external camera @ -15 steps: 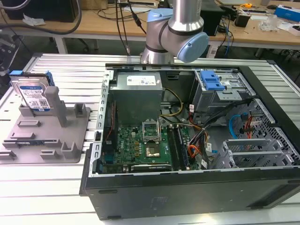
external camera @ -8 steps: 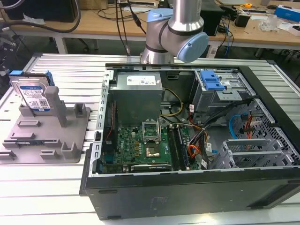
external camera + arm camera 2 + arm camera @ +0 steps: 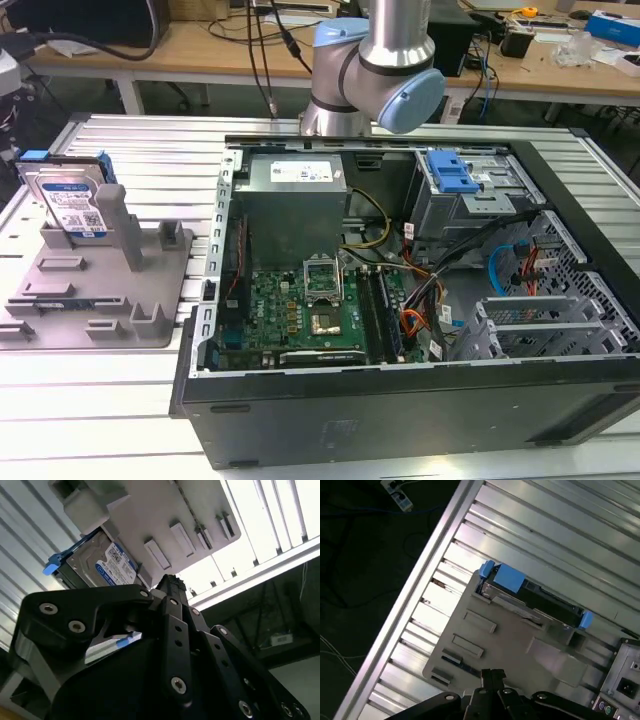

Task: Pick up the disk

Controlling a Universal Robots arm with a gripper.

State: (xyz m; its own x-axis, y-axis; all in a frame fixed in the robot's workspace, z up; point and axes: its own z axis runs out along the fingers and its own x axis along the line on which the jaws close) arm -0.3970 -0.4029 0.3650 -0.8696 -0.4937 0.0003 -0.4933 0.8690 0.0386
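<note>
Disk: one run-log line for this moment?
disk: upright in grey fixture, exterior view's left | gripper: jaws shut, empty, apart from disk | pickup: not yet done

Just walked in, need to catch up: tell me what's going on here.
A robot arm stands beyond an open computer case. The disk leans on edge in the grey fixture at the exterior view's left. In the first wrist view the gripper is apart from the disk, not touching it.

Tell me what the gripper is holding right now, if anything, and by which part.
Nothing. The gripper is empty, and the disk stands on edge in the grey fixture, apart from it.
</note>
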